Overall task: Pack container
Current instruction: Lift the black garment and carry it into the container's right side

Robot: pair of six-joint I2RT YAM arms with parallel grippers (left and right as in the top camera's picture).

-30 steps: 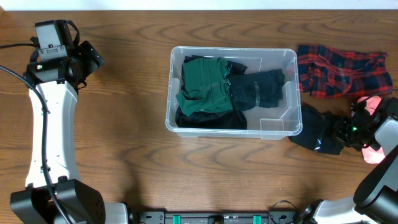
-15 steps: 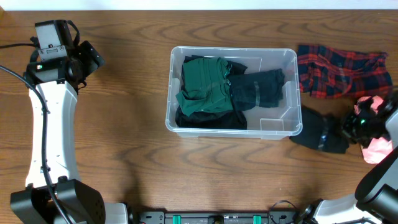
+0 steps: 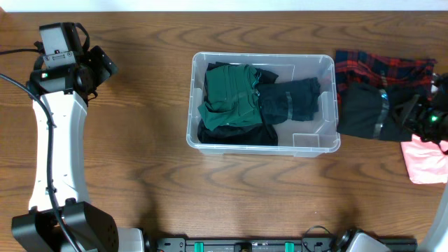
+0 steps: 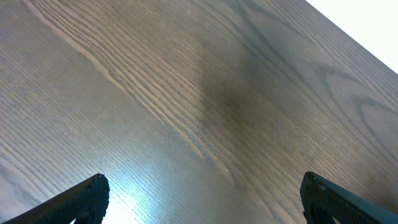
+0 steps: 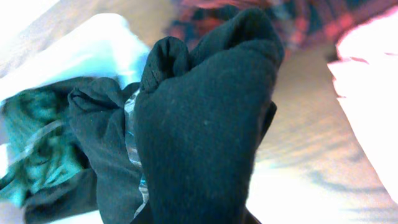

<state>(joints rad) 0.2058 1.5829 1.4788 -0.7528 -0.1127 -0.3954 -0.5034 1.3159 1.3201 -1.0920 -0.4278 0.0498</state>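
The container (image 3: 260, 57) stood mid-way along the table (image 3: 140, 175), toward its far edge, part filled with clothes (image 3: 231, 94). It looked light, stiff and smooth, and was probably best held by its rolled rim. The right gripper (image 3: 418, 117) was clamped on a soft black garment (image 3: 364, 112) just beside the container's right wall, and the left gripper (image 4: 199, 199) stood with jaws wide apart over bare wood near the far left corner.

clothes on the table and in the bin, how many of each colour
green garment: 1
black or dark: 3, the dark folded garment and the black bottom garment in the container, the black held garment in the right end effector
red plaid garment: 1
pink garment: 1
total: 6
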